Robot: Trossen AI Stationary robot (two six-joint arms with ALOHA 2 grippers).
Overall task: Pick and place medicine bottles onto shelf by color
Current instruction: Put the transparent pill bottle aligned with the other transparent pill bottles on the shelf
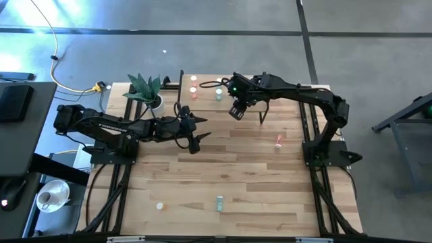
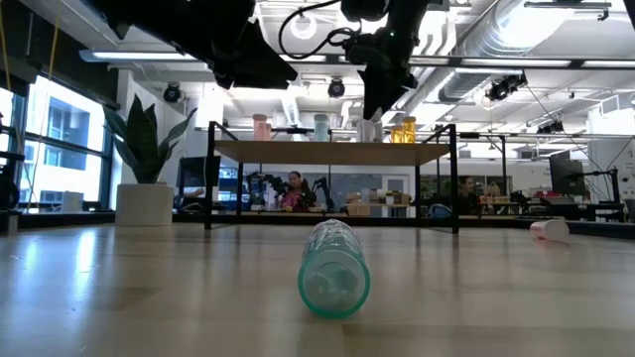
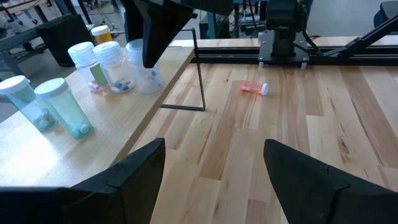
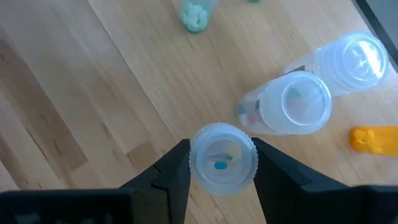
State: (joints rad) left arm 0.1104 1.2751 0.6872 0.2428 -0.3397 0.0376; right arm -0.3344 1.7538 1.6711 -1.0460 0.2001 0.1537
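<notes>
Medicine bottles stand grouped on the shelf [image 1: 202,82] at the bench's far side. Right gripper [image 4: 222,163] pinches a clear bottle [image 4: 222,158] upright there beside two others. Left gripper [image 1: 192,131] hovers mid-bench, fingers spread. Pink bottle [image 1: 278,140] lies right, green bottle [image 1: 219,202] near.

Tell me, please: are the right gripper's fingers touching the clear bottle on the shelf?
Cannot tell. In the right wrist view the right gripper has a finger on each side of the clear bottle, but neither contact nor a gap shows plainly.
</notes>
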